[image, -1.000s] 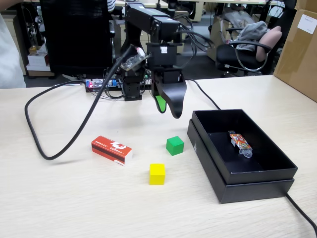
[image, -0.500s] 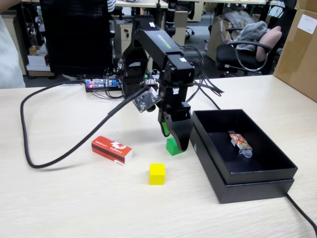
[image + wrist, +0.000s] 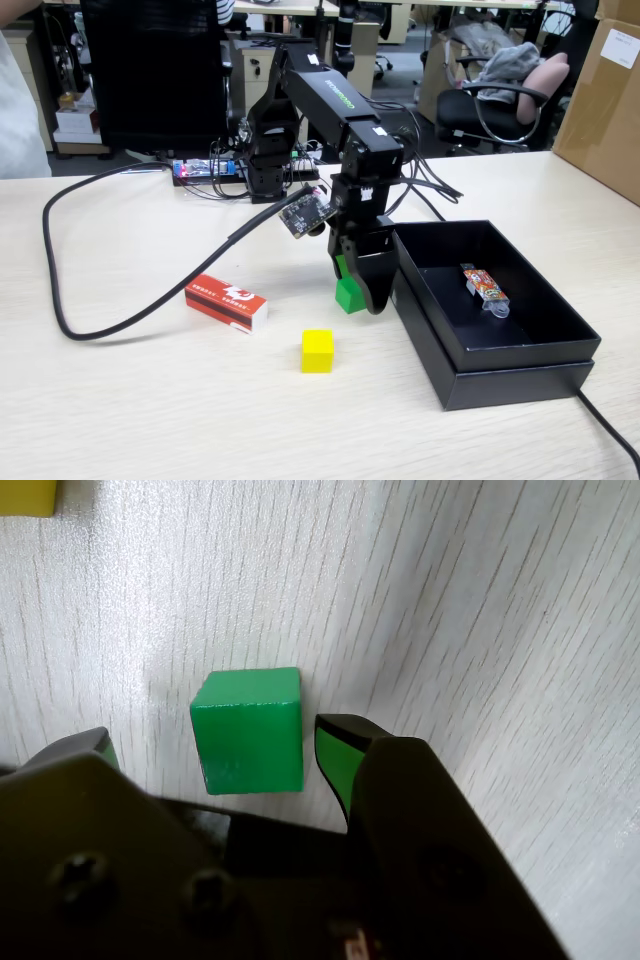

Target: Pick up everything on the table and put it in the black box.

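Gripper (image 3: pixel 215 748) open, jaws astride green cube (image 3: pixel 248 730); yellow cube (image 3: pixel 317 351) and red-and-white box (image 3: pixel 226 302) lie outside black box (image 3: pixel 520 352); none of three stowed.

Office setting, evenly lit. Behind the light wood-grain desk (image 3: pixel 120 420) stands a tall black panel (image 3: pixel 155 75), possibly a chair back or a monitor; cannot tell which. A black office chair (image 3: pixel 490 110) at upper right carries grey clothing (image 3: pixel 505 65) draped over its seat. A brown cardboard box (image 3: pixel 605 95) occupies the right edge. White boxes (image 3: pixel 75 125) sit low at far left. Further pale desks (image 3: pixel 470 8) run across the rear. Floor is dark grey (image 3: pixel 410 130)
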